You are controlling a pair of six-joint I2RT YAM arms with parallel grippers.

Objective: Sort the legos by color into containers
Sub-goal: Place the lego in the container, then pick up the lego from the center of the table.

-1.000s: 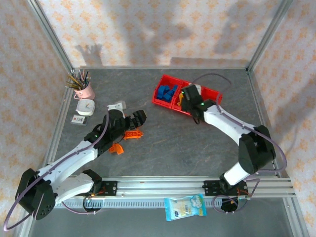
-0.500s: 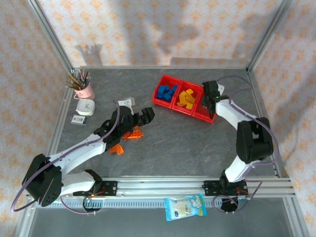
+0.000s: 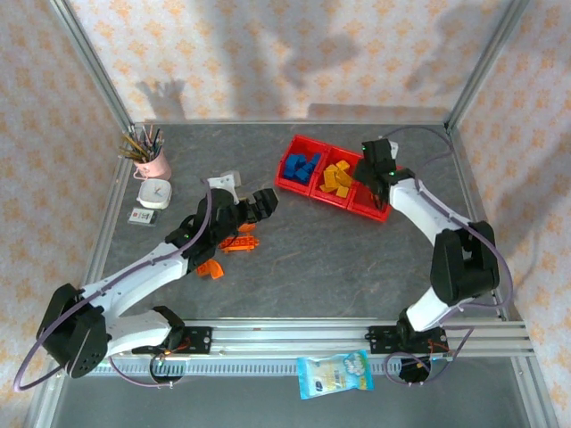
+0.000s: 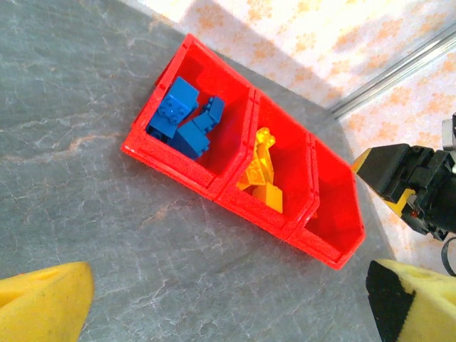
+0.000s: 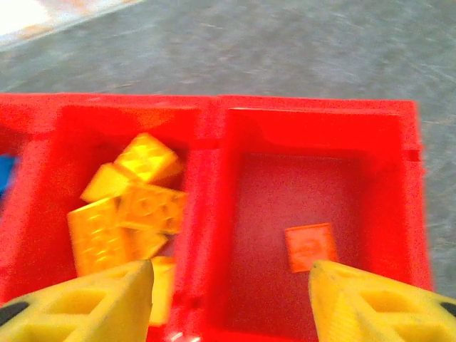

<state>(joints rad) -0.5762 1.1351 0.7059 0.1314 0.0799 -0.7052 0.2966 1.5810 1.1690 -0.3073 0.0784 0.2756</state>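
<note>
Containers: 3 joined red bins (image 4: 164, 160) are set at the far right-centre of the table (image 3: 312, 267).
Done: blue legos (image 4: 182, 117) are gathered in the left bin, yellow legos (image 5: 132, 206) in the middle bin, and 1 flat orange brick (image 5: 311, 246) is laid in the right bin.
Left: at least 2 orange legos (image 3: 239, 242) are seen on the table beside the left arm, well apart from the bins; the task is judged nearly finished.
Left gripper (image 4: 228, 299): spread, nothing held, raised above the table and pointed at the bins.
Right gripper (image 5: 228, 299): spread, nothing held, poised over the middle and right bins.
Surroundings: a pink cup (image 3: 153, 165), a white timer (image 3: 153, 193) and a small card (image 3: 141, 217) are kept at the far left; a snack packet (image 3: 335, 374) is lying by the near rail.
Obstruction: no object is seen between the orange legos and the bins; the right bin may be crowded by the right gripper.
</note>
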